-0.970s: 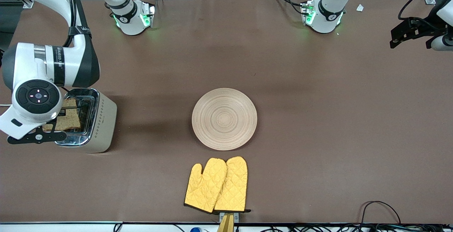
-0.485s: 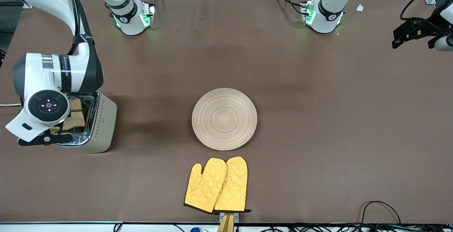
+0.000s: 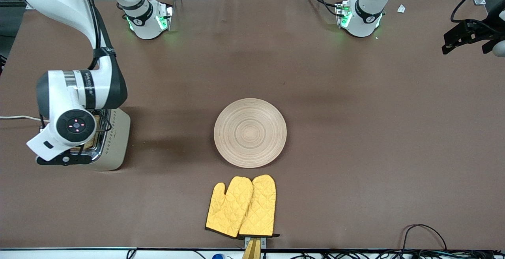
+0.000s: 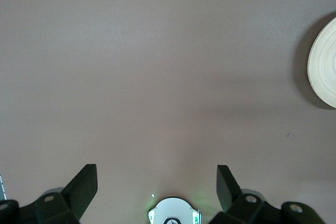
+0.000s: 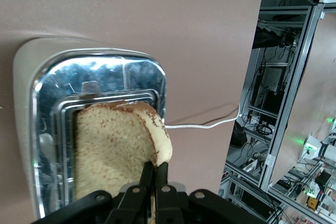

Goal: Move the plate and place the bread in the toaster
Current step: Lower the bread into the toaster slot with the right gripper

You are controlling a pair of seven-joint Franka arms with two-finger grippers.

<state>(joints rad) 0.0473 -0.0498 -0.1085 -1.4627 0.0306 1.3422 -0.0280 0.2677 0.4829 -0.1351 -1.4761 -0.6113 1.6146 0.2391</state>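
Observation:
The toaster [image 3: 116,140] stands at the right arm's end of the table; its chrome top [image 5: 100,74] shows in the left part of the right wrist view. My right gripper [image 5: 154,167] is shut on the edge of the bread [image 5: 113,150] and holds the slice on edge over a toaster slot. In the front view the right wrist hides most of the bread [image 3: 91,141]. The plate [image 3: 250,132] lies bare at the table's middle and also shows in the left wrist view [image 4: 324,61]. My left gripper [image 4: 156,182] is open and empty, up over the left arm's end of the table [image 3: 469,38].
A pair of yellow oven mitts [image 3: 241,207] lies nearer to the front camera than the plate. The toaster's white cord [image 3: 19,117] runs off the table edge at the right arm's end. Cables [image 3: 424,235] lie at the near edge.
My right gripper has shifted with the bread across the toaster top toward the table's middle, and the wrist now covers most of the slice. The left gripper has drifted slightly outward.

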